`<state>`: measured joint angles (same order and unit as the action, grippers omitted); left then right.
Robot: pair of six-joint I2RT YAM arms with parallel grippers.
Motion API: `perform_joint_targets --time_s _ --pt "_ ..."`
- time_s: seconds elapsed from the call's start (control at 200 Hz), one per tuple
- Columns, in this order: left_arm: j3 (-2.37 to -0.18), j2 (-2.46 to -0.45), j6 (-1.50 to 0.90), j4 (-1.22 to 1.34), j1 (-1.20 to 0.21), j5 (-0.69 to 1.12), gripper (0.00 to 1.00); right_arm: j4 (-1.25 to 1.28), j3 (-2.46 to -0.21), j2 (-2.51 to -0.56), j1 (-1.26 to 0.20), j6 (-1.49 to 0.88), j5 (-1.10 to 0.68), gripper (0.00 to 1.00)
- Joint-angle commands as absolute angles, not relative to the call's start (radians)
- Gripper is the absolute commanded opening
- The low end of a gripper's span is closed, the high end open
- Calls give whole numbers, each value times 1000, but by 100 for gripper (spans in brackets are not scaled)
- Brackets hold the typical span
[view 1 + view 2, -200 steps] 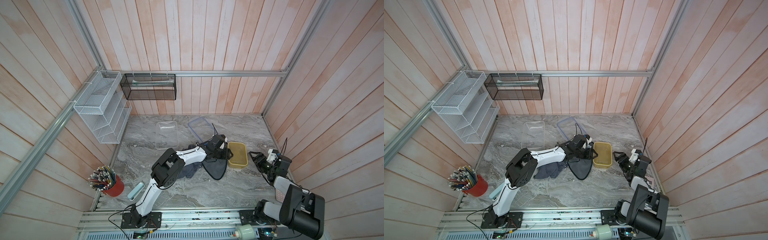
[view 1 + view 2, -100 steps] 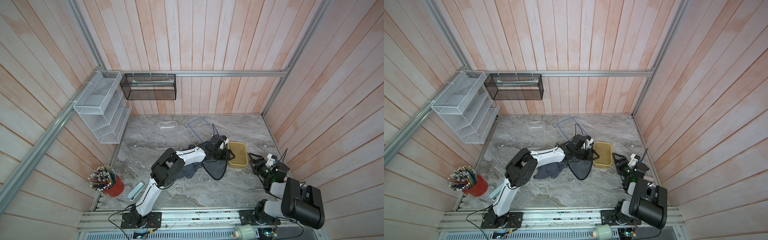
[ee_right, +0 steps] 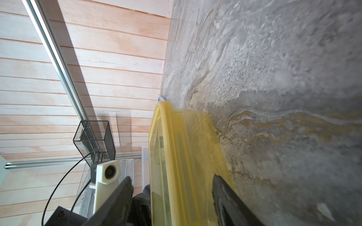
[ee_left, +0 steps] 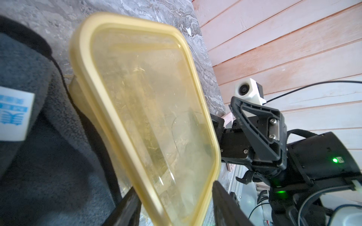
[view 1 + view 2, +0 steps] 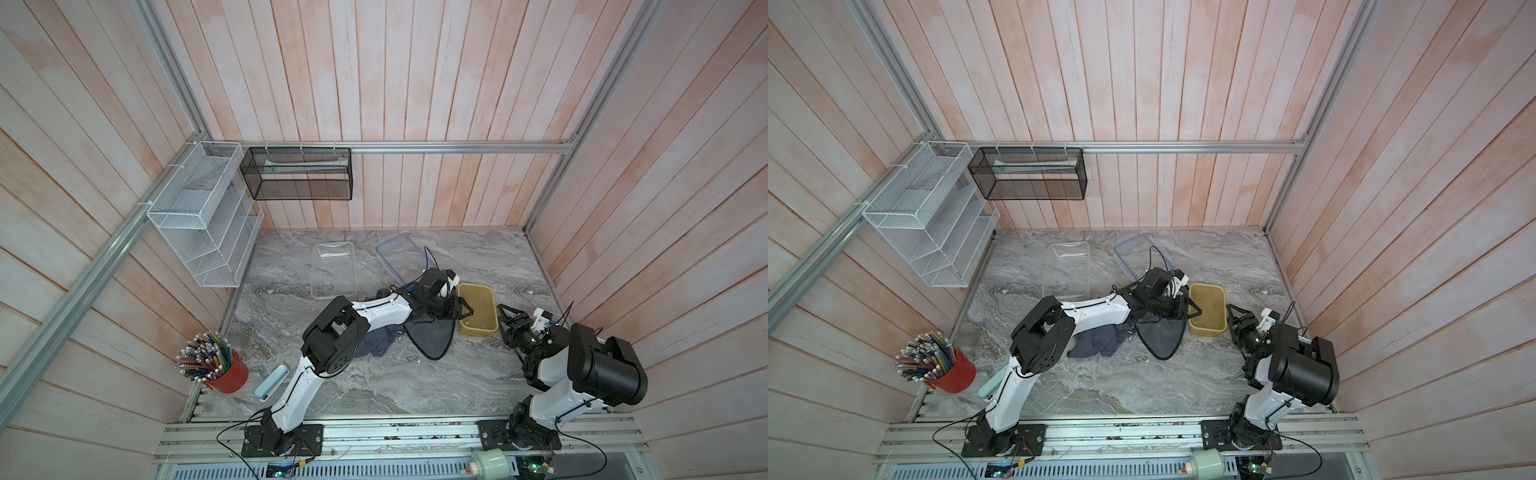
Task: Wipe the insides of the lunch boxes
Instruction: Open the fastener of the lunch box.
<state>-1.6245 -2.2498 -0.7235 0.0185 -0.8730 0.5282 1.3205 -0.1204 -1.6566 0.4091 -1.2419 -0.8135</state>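
Right of centre on the bench: amber box [image 5: 477, 331], left gripper [image 5: 455, 309] astride its rim, grip unclear; right gripper [image 5: 502, 320], jaws apart, around its wall. Near the back edge, the clear box [image 5: 332, 249]; cloth [image 5: 380, 345] lying loose, no wiping evident yet.

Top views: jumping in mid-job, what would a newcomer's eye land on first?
The amber tub right of centre, with the left gripper and right gripper flanking it on opposite sides, its rim between each pair of jaws. Next, the grey cloth lying loose at centre, and the red pencil cup at the near left corner.
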Motion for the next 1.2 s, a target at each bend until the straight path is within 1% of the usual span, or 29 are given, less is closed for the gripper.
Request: perform_joint_targets --time_s 0.0,0.21,0.44,0.615,0.74,0.795,0.865,0.99,1.04,1.095,1.195 --pt "-1624 -2278 -730 44 -870 552 57 1455 -120 -1713 389 -1292 -821 64" --pt "-1623 -2283 -732 46 -870 549 56 1590 -111 -1797 370 -1352 -818 61" --pt "-1624 -2297 -734 41 -867 542 54 1601 -106 -1802 346 -1362 -797 56" --pt "-1629 -2314 -733 27 -870 532 54 1659 -101 -1838 319 -1389 -777 45" --pt "-1631 -2325 -730 17 -871 524 54 1720 -95 -1869 315 -1394 -773 41" --pt "-1638 -2335 -729 2 -870 516 53 1737 -92 -1876 313 -1431 -768 40" --pt "-1649 -2345 -720 -23 -870 508 53 1743 -91 -1876 312 -1432 -768 38" --pt "-1667 -2358 -699 -73 -871 481 53 1737 -89 -1859 309 -1421 -766 31" --pt "-1673 -2366 -694 -92 -871 474 53 1724 -90 -1847 308 -1413 -767 29" --pt "-1678 -2370 -687 -109 -871 466 53 1701 -92 -1831 308 -1413 -768 28" --pt "-1693 -2378 -664 -152 -873 439 53 1613 -101 -1785 307 -1335 -767 24"
